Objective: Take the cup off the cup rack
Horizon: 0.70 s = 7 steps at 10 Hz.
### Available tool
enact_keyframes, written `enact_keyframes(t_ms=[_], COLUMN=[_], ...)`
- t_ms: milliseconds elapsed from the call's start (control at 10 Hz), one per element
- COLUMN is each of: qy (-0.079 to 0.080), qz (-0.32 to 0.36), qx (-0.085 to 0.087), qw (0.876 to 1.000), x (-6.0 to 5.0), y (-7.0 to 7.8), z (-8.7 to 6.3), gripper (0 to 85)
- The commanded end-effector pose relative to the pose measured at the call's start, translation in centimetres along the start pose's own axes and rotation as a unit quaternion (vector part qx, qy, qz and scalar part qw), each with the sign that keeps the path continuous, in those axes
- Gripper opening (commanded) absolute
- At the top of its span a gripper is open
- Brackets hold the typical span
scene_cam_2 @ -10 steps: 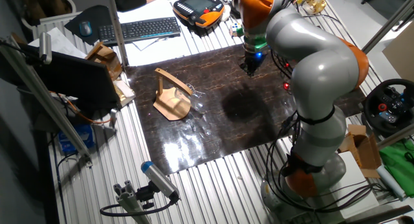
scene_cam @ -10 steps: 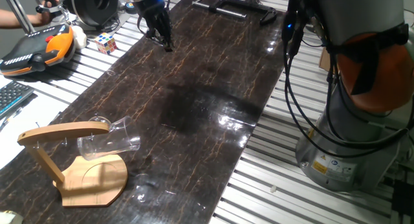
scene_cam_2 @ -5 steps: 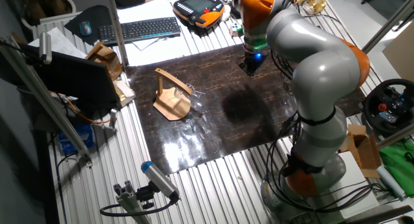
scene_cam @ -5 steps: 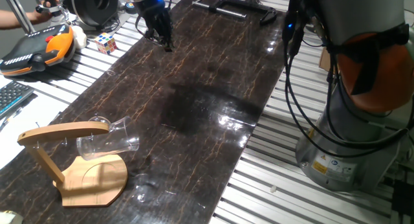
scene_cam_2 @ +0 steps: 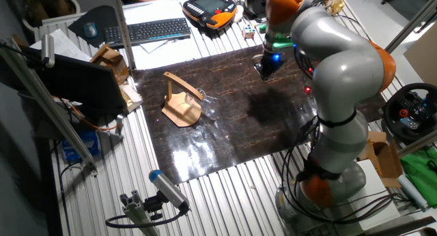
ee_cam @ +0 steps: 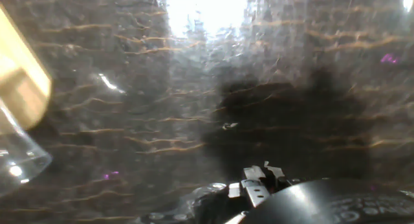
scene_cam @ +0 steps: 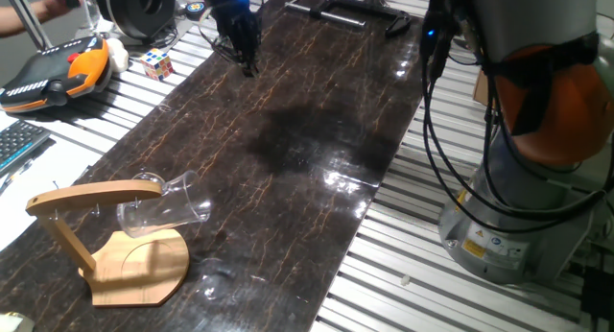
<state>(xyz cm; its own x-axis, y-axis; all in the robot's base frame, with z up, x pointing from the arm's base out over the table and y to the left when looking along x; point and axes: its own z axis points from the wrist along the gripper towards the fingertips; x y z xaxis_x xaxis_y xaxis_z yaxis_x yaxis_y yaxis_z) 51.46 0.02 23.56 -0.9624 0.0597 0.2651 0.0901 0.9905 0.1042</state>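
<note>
The clear glass cup (scene_cam: 163, 209) hangs tilted from the curved arm of the light wooden cup rack (scene_cam: 134, 265) at the near left of the dark marble table. Both also show in the other fixed view: rack (scene_cam_2: 179, 112), cup (scene_cam_2: 207, 103). My gripper (scene_cam: 247, 65) is at the far end of the table, far from the rack, pointing down well above the surface (scene_cam_2: 263, 74). It is shut and holds nothing. The blurred hand view catches the cup's rim (ee_cam: 16, 159) and a piece of the rack (ee_cam: 22, 81) at its left edge.
A Rubik's cube (scene_cam: 158, 63) and an orange teach pendant (scene_cam: 58, 73) lie left of the table. A keyboard (scene_cam_2: 147, 31) lies behind the rack. The robot's base (scene_cam: 518, 207) stands to the right. A black metal frame (scene_cam: 355, 11) lies at the far end.
The gripper has turned slightly in place and the arm has swung a little. The cup and rack have not moved.
</note>
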Motion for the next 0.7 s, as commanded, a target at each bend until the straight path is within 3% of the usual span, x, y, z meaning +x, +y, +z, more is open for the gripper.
enact_keyframes(t_ms=[0,300,600], qy=[-0.005,-0.001,0.015], qz=[0.128,0.179,0.244], qx=[-0.047,-0.063,-0.102], qw=[0.991,0.982,0.964], x=[0.00,0.00,0.00], y=[0.00,0.00,0.00], z=[0.00,0.00,0.00], gripper=[2.0,2.0,2.0])
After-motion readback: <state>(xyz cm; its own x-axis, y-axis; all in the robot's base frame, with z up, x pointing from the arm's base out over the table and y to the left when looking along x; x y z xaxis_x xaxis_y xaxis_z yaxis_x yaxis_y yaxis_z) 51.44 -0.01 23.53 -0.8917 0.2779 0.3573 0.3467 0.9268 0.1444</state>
